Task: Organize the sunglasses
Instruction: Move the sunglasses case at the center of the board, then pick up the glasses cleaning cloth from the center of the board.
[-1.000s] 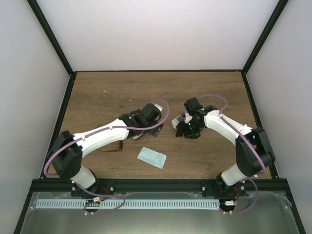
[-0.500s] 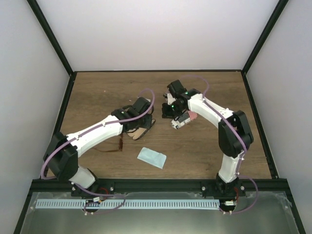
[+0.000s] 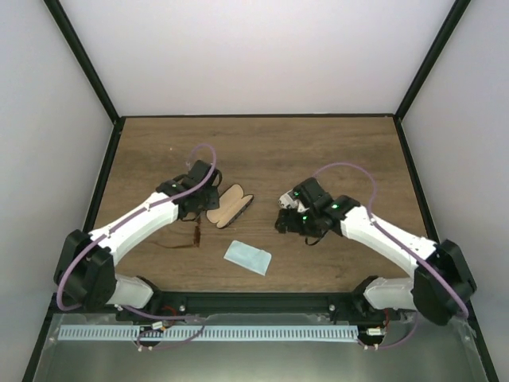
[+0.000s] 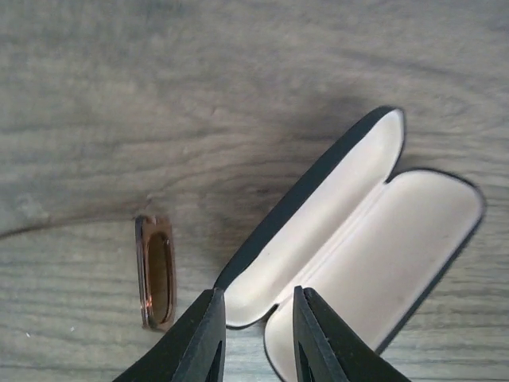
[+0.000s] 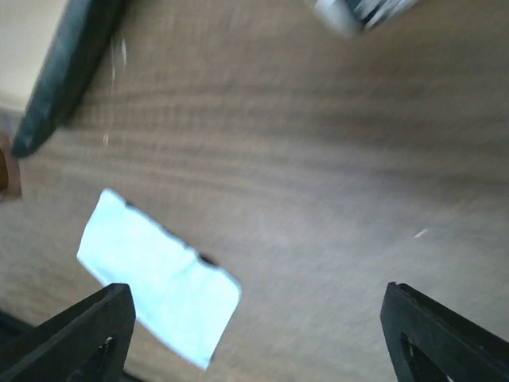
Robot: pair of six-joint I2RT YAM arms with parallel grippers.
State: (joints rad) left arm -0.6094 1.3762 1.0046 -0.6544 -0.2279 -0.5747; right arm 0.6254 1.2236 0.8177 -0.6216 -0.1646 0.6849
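Observation:
The sunglasses (image 3: 196, 235) lie unfolded on the wood, left of centre; one amber lens (image 4: 155, 270) shows in the left wrist view. An oval case (image 3: 227, 205) lies open just right of them, its cream lining (image 4: 374, 231) facing up. My left gripper (image 3: 200, 205) (image 4: 258, 338) hovers over the case's near end, jaws a narrow gap apart with nothing between them. My right gripper (image 3: 289, 220) (image 5: 258, 334) hangs right of centre, jaws wide apart and holding nothing, above bare wood beside the cloth.
A light blue cloth (image 3: 247, 257) (image 5: 159, 274) lies near the front edge, between the arms. A striped case (image 5: 362, 12) sits just beyond the right gripper, mostly hidden under it in the top view. Black frame rails (image 3: 103, 175) border the table.
The left gripper has shifted left, off the tan case, which now lies open. The right arm has swung back toward the near side and its jaws have opened wide.

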